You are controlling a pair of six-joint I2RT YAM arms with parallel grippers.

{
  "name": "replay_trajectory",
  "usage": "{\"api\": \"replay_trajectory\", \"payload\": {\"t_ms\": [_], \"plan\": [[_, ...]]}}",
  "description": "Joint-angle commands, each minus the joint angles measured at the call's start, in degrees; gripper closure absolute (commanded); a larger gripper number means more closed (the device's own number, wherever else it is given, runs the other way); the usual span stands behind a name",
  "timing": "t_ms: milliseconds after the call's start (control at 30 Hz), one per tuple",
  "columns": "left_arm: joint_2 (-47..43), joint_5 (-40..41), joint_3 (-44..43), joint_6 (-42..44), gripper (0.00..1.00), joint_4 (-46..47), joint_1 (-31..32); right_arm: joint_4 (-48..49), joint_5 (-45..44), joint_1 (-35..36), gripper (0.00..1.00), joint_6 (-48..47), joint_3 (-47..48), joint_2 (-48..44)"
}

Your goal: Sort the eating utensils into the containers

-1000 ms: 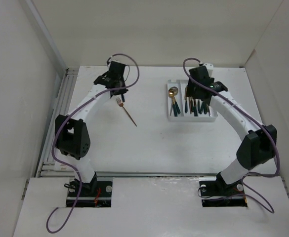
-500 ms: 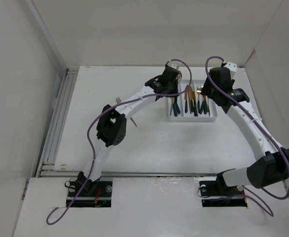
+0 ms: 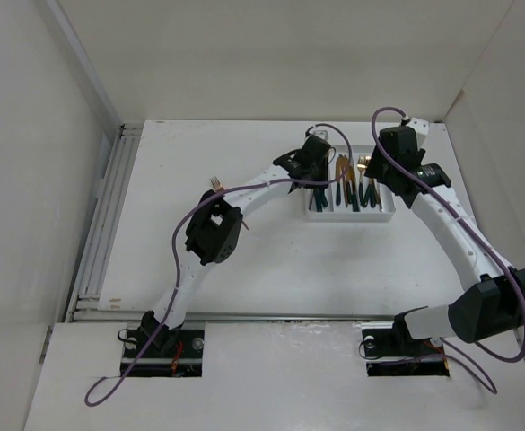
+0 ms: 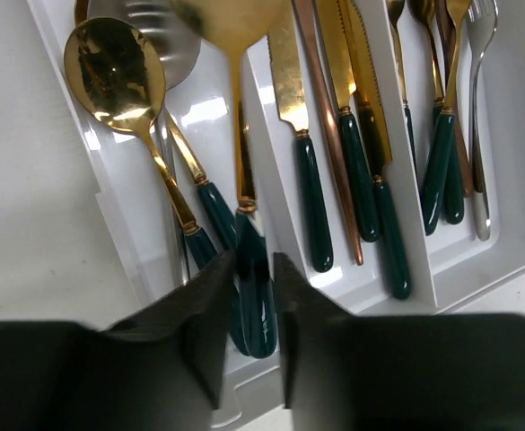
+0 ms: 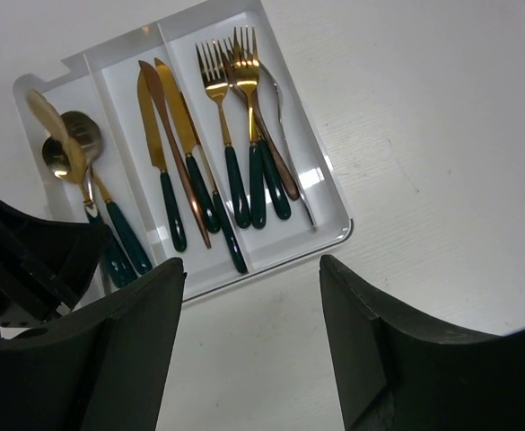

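The white three-compartment tray (image 3: 384, 214) sits at the back right, also in the left wrist view (image 4: 513, 260) and the right wrist view (image 5: 334, 238). Spoons (image 4: 114, 63) lie in its left compartment, knives (image 4: 311, 180) in the middle, forks (image 4: 441, 162) in the right. My left gripper (image 4: 253, 265) is shut on the green handle of a gold spoon (image 4: 238, 135), held over the left compartment. My right gripper (image 5: 249, 267) is open and empty above the tray's near right edge. One gold fork (image 3: 214, 183) lies on the table to the left, partly hidden by my left arm.
White walls close in the table on the left, back and right. A metal rail (image 3: 109, 215) runs along the table's left edge. My left arm (image 3: 244, 189) stretches across the middle of the table toward the tray.
My left gripper has swung from the back left, near the loose fork, to over the tray's left compartment. My right gripper has drawn off the tray toward its right side.
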State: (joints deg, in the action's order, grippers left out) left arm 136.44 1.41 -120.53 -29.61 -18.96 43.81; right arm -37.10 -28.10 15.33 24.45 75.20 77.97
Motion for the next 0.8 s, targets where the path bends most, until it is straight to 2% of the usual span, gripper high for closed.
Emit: {"api": "replay_trajectory", "payload": {"t_ms": [0,67,233,367,500,600,633,700,733,767], "plan": [[-1.44,0.70,-0.14,-1.41,0.75,1.92,0.22,1.07,-0.56,-0.22,0.33,0.25,0.21,-0.63],[-1.44,2.01,-0.14,-1.42,0.68,1.21,0.22,1.07,1.19,-0.22,0.29,-1.94,0.21,-0.63],[-4.25,7.20,-4.09,-0.28,0.61,-0.73,-0.30,0.45,0.59,1.89,0.25,-3.18,2.40,0.59],[-8.81,7.73,-5.24,0.34,0.61,-1.34,-3.55,0.45,3.92,4.70,0.25,-4.49,4.60,0.60],[-16.79,10.62,-5.24,3.67,0.61,-2.75,-9.43,2.99,9.54,9.53,0.23,-6.17,7.41,3.92],[-21.29,14.58,-1.30,5.00,0.61,-4.51,-16.81,3.88,14.38,14.62,0.21,-6.87,10.84,8.14],[-24.70,15.28,0.11,5.00,0.61,-5.38,-21.70,4.40,15.17,16.12,0.20,-7.39,12.15,12.16],[-28.40,15.90,5.90,4.29,0.61,-6.08,-27.17,3.88,16.40,20.60,0.20,-7.92,17.07,17.10],[-30.34,15.90,8.01,3.34,0.61,-6.09,-29.90,3.36,16.41,22.01,0.20,-8.62,18.83,22.43],[-34.45,15.30,12.73,3.33,0.61,-6.09,-35.41,2.66,18.50,23.15,0.22,-9.15,20.85,25.27]]}}
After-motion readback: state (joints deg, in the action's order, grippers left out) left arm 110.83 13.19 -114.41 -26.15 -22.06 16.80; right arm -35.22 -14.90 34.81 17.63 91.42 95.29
